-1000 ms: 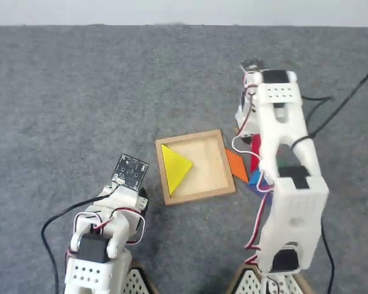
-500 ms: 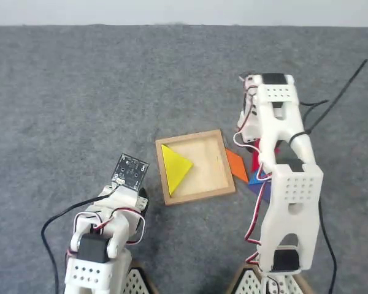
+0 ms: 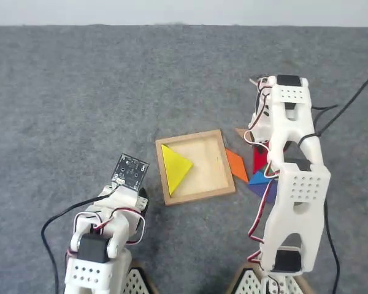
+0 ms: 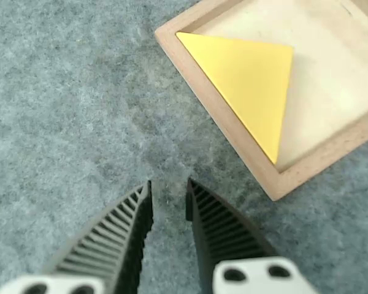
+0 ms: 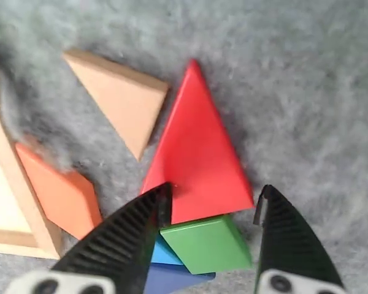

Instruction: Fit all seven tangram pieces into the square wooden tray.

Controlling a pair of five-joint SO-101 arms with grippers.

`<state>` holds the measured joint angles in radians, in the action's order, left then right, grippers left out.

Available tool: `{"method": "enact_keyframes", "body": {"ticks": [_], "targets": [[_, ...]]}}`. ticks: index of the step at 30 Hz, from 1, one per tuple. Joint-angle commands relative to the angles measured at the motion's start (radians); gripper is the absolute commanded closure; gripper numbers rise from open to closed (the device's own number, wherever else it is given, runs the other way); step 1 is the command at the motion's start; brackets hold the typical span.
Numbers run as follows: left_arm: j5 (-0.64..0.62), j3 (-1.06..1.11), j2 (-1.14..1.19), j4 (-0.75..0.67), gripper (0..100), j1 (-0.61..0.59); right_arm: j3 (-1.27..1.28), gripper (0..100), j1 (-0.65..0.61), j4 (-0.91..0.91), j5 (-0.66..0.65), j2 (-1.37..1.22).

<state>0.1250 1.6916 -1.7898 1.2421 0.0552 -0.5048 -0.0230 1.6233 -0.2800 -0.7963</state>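
The square wooden tray (image 3: 199, 193) holds one yellow triangle (image 3: 173, 166) along its left side. Right of the tray lie an orange parallelogram (image 3: 236, 164), a red triangle (image 3: 259, 160), a blue piece (image 3: 257, 179), a purple piece (image 3: 267, 191) and a wood-coloured triangle (image 3: 241, 132). My right gripper (image 5: 214, 190) is open just above the red triangle (image 5: 196, 153), its fingers astride that piece's wide end, next to a green square (image 5: 205, 245). My left gripper (image 4: 169, 184) is over bare carpet near the tray rim (image 4: 219, 113), fingers nearly together with nothing between them.
Grey carpet covers the whole table. The right arm (image 3: 288, 122) stretches over the loose pieces and hides part of them from above. The left arm (image 3: 126, 177) is folded back at the front left, short of the tray.
The right arm has swung to the right, away from the tray, so more of the red and blue pieces shows. The left arm and the tray have not moved.
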Motion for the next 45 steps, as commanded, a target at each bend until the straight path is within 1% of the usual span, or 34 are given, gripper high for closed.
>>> {"method": "enact_keyframes", "body": {"ticks": [1,4,6,13,17,20,26,33,35,40,42,45], "targets": [[-0.006,-0.007,-0.002,0.005,91,0.002,-0.008,71.3,-0.028,-0.021,-0.009,-0.033],[-0.006,-0.007,-0.002,0.005,91,0.002,-0.038,64.0,-0.03,-0.016,-0.009,-0.033],[-0.006,-0.007,-0.002,0.005,91,0.002,-0.04,61.2,-0.033,-0.005,-0.011,-0.035],[-0.006,-0.007,-0.002,0.005,91,0.002,-0.041,60.9,-0.067,0.036,0.002,-0.013],[-0.006,-0.007,-0.002,0.005,91,0.002,-0.038,60.8,-0.068,0.028,0.066,0.056],[-0.006,-0.007,-0.002,0.005,91,0.002,-0.032,60.8,-0.073,0.025,0.08,0.082],[-0.006,-0.007,-0.002,0.005,91,0.002,0.115,60.8,-0.081,-0.107,0.078,0.11],[-0.006,-0.007,-0.002,0.005,91,0.002,0.244,61.3,-0.068,-0.191,0.078,0.131],[-0.006,-0.007,-0.002,0.005,91,0.002,0.244,65.2,-0.051,-0.191,0.078,0.124],[-0.006,-0.007,-0.002,0.005,91,0.002,0.245,85.2,-0.016,-0.196,0.078,0.119],[-0.006,-0.007,-0.002,0.005,91,0.002,0.247,86.2,-0.013,-0.194,0.078,0.119],[-0.006,-0.007,-0.002,0.005,91,0.002,0.245,83.7,-0.013,-0.202,0.106,0.12]]}}
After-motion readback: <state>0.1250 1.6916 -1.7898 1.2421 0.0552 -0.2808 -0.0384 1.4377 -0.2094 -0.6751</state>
